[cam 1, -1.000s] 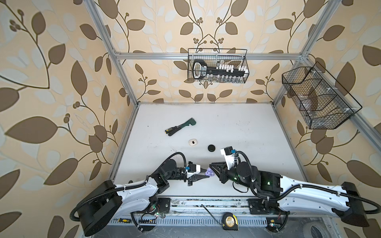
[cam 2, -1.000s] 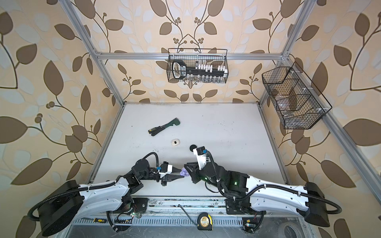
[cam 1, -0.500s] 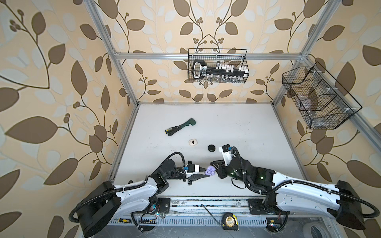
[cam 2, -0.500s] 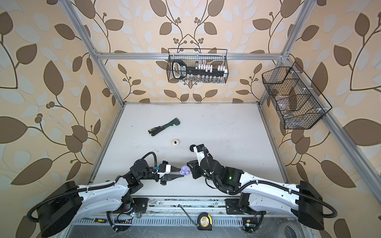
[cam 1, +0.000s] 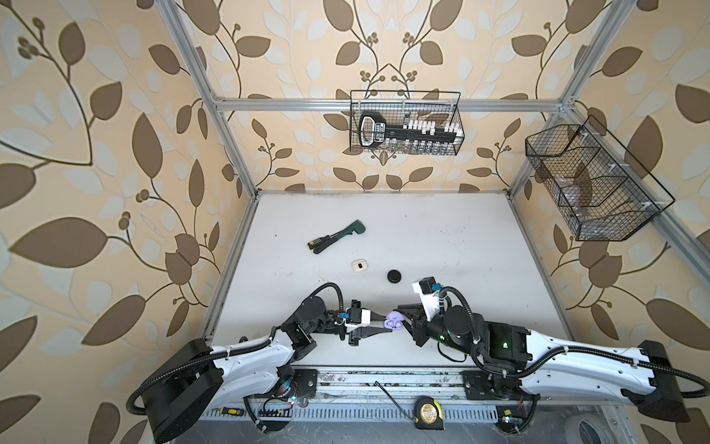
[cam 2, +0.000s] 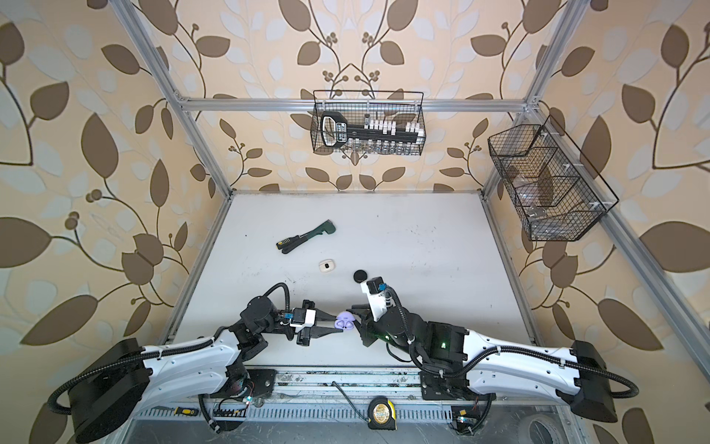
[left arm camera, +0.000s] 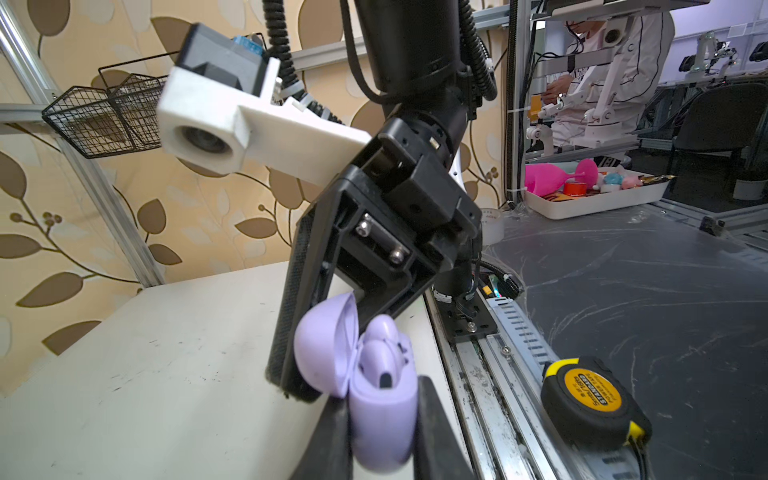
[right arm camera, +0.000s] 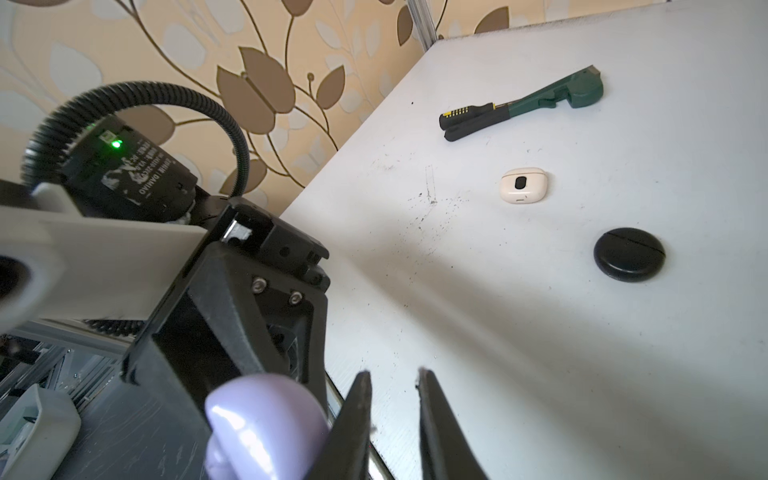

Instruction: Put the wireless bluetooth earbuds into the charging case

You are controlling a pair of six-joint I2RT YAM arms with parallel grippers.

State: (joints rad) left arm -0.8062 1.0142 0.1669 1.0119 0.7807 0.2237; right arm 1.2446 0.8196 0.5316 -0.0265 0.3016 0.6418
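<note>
The left gripper [cam 1: 387, 325] is clamped on the lower shell of the lilac charging case [cam 1: 395, 321], its two black fingers pressing the case's opposite sides, as the left wrist view shows [left arm camera: 382, 411]. The case's lid [left arm camera: 328, 345] stands hinged open, and the lilac earbuds [left arm camera: 380, 357] sit in their wells inside it. The right gripper [cam 1: 407, 319] has its jaws a narrow gap apart with nothing between them, which the right wrist view makes plain [right arm camera: 390, 374]. One of its fingers lies just beside the outer dome of the lid, and I cannot tell whether they touch. In both top views the left arm lies low along the front of the white table [cam 1: 442, 238], coming in from 8 o'clock with its gripper pointing toward 3 o'clock. The right arm comes in from 4 o'clock, wrist bent, its gripper pointing toward 9 o'clock, so the two meet tip to tip. The held case is at about 6 o'clock on the table, near the front edge. A closed white charging case [cam 1: 359, 265] lies at 11 o'clock from it and a black round case [cam 1: 394, 275] at 12 o'clock, both well apart from the grippers. A green-handled tool [cam 1: 336, 236] rests farther off at 11 o'clock. A tape measure [cam 1: 427, 413] sits off the table at 6 o'clock.
</note>
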